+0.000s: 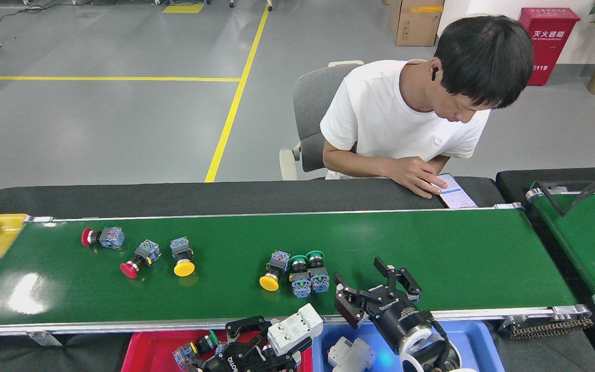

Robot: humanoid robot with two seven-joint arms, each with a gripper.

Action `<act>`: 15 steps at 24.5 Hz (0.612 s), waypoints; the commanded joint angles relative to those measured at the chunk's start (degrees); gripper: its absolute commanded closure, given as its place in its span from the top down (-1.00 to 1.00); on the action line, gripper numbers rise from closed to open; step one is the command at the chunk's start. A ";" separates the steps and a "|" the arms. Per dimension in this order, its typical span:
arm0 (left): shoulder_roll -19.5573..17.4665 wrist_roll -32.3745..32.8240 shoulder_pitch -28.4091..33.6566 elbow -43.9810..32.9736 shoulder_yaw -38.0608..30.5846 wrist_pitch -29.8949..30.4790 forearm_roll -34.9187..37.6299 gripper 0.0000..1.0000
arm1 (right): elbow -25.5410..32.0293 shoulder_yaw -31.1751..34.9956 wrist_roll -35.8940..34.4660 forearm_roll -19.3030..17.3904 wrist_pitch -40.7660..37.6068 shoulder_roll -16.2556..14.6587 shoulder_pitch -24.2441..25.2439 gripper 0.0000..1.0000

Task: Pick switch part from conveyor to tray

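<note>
Delivery is the step in hand: the left gripper (282, 338) pinches a white blocky plastic switch part (294, 327) over the seam between the red tray (145, 347) and blue tray (475, 343), below the glossy dark-green conveyor (432, 248). Next it likely needs lowering over the blue tray's matching white part (350, 354) before release; the right gripper (378, 292) hangs spread and empty.

Two black robot arms, low in the view. Right end effector (377, 284) of black metal, with two chunky fingers (346, 310) built from jointed links with small holes and screws. White letters printed on its boxy black body. Behind it a round wrist with a shiny silver-white ring and a thin black cable looping beside it. Left end effector (269, 336) black too, with the same bent link fingers and white letters on its body, mostly cut off by the bottom edge.
</note>
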State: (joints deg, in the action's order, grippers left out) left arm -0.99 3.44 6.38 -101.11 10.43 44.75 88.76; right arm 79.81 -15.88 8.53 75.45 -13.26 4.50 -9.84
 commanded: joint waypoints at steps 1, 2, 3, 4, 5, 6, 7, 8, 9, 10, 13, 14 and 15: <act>0.20 -0.28 -0.05 -0.75 0.47 0.25 0.10 -0.84 | 0.35 -0.73 0.17 -0.30 1.83 0.69 -2.12 0.99; 0.20 -0.28 -0.05 -0.75 1.26 0.25 0.19 -0.84 | 0.70 -0.73 0.69 -0.57 2.09 0.60 -2.21 0.99; 0.20 -0.28 -0.05 -0.75 1.88 0.25 0.19 -0.84 | 1.23 -0.64 0.96 -0.66 2.09 0.51 -2.21 0.99; 0.11 -0.28 0.04 -0.84 1.79 0.25 0.19 -0.84 | 2.02 -0.38 0.96 -0.74 2.01 0.16 -2.03 0.99; 0.11 -0.28 0.04 -0.75 1.79 0.25 0.19 -0.84 | 3.25 0.68 0.96 -1.10 2.09 -0.28 -1.59 0.99; 0.11 -0.28 0.04 -0.84 1.79 0.25 0.10 -0.84 | 4.13 2.95 0.96 -1.71 2.01 -1.24 -1.50 0.99; 0.11 -0.28 0.04 -0.75 1.70 0.25 0.10 -0.84 | 4.57 5.69 0.96 -2.41 1.65 -2.21 -1.50 0.99; -0.07 -0.28 0.21 -0.75 1.61 0.25 0.01 -0.84 | 5.18 8.59 0.87 -3.64 1.30 -3.18 -1.41 0.99; -0.07 -0.28 0.21 -0.75 1.61 0.25 0.01 -0.84 | 6.06 10.96 1.05 -4.79 0.86 -4.14 -1.33 0.99; -0.16 -0.28 0.30 -0.75 1.61 0.25 0.01 -0.84 | 7.20 13.15 1.22 -6.10 0.25 -5.64 -0.98 0.99; -0.16 -0.28 0.74 -0.75 1.70 0.25 0.28 -0.83 | 11.77 19.92 1.22 -10.50 -0.63 -10.38 1.75 0.99; 0.02 -0.10 0.83 -0.75 2.23 0.25 1.07 -0.74 | 13.36 21.86 1.13 -11.64 -0.89 -11.97 3.51 0.99; 0.28 0.16 1.09 -0.49 2.49 0.25 3.18 -0.69 | 14.06 23.44 1.05 -12.26 -1.07 -13.20 4.74 0.99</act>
State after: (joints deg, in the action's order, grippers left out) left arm -0.99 3.64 7.53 -101.10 12.61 44.75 91.05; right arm 92.34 6.08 9.89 63.95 -13.56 -7.66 -5.21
